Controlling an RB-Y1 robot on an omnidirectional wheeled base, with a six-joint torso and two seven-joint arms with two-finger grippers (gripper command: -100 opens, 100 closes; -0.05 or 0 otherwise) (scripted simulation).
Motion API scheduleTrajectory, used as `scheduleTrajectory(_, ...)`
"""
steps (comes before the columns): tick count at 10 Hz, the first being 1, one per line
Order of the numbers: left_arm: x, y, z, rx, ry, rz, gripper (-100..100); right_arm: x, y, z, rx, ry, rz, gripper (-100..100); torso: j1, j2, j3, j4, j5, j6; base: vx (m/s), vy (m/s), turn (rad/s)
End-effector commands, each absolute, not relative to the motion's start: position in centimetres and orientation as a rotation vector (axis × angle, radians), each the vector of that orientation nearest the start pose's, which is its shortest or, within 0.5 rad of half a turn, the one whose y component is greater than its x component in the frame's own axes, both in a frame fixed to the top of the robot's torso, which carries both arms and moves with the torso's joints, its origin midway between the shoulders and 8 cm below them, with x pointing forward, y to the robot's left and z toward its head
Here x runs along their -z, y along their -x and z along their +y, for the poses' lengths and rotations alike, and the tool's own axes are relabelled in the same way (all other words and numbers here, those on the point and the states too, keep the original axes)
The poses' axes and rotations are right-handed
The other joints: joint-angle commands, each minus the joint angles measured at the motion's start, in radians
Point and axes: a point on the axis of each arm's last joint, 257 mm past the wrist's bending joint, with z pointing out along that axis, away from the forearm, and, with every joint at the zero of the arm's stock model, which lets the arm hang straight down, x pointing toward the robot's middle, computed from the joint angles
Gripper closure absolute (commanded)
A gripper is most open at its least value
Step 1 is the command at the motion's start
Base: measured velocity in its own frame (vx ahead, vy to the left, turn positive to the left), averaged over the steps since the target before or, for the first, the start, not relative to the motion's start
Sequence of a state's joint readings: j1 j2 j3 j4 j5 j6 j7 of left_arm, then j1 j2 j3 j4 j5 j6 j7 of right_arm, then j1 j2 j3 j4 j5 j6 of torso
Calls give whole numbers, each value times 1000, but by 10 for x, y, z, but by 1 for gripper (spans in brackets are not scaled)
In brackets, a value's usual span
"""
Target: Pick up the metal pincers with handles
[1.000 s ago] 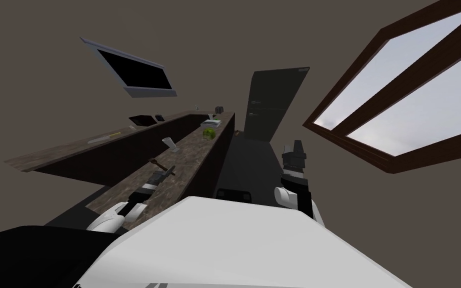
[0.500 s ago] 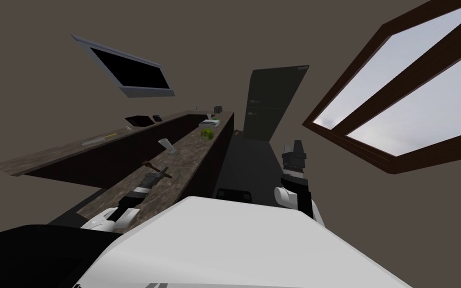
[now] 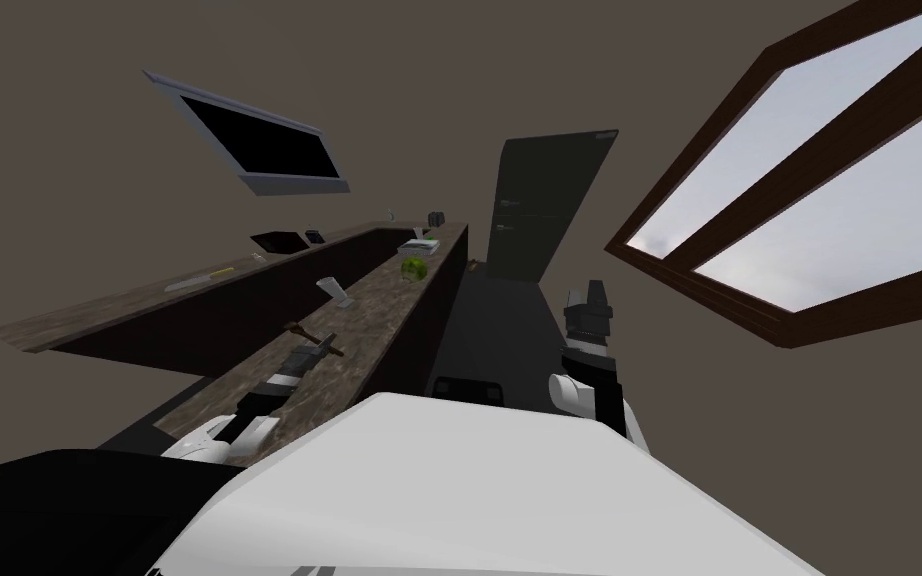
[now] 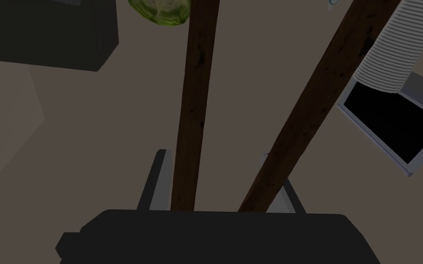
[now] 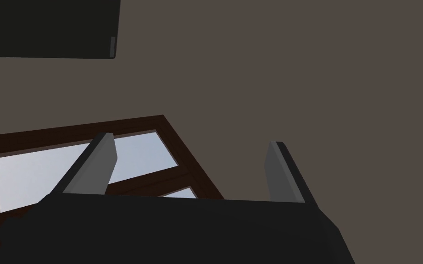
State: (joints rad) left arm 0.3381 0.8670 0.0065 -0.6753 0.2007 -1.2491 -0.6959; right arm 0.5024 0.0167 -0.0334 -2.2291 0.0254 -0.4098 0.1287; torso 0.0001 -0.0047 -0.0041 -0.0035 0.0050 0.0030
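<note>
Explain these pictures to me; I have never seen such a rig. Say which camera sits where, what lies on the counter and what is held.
It is a two-armed robot in a simulated house. The wide picture comes from a camera on its head; the other two come from cameras on its hands, each looking out along the hand. On the long dark counter to its left lie a white ribbed cup, a green roundish thing and a flat white thing. The left gripper is shut on the pincers: their two dark brown handles run up between its fingers. The right gripper is held up on the right side, open and empty.
</note>
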Motion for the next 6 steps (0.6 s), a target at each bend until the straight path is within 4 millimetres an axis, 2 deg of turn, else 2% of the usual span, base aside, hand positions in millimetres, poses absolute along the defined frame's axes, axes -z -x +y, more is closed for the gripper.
scheduleTrajectory(1,261,-290,590,127,77,1512,100,17,-365,-296,-1099,-712,744,0,0,0,0,0,0,0,-60,43,96)
scheduleTrajectory(2,262,-290,589,128,72,1516,100,17,-365,-296,-1099,-712,744,0,2,3,1,0,1,0,-77,62,28)
scheduleTrajectory(3,265,-308,577,153,88,1505,100,17,-365,-296,-1099,-712,744,0,4,4,2,0,3,-1,-84,76,86)
scheduleTrajectory(4,269,-308,573,156,69,1521,100,17,-365,-296,-1099,-712,744,0,7,5,2,-1,5,-1,-67,46,24)
scheduleTrajectory(5,269,-326,561,179,86,1501,100,17,-365,-296,-1099,-712,744,0,6,6,2,-2,8,-2,-71,57,91)
scheduleTrajectory(6,274,-326,557,179,64,1524,100,17,-365,-296,-1099,-712,744,0,7,6,1,-3,11,-2,-62,43,31)
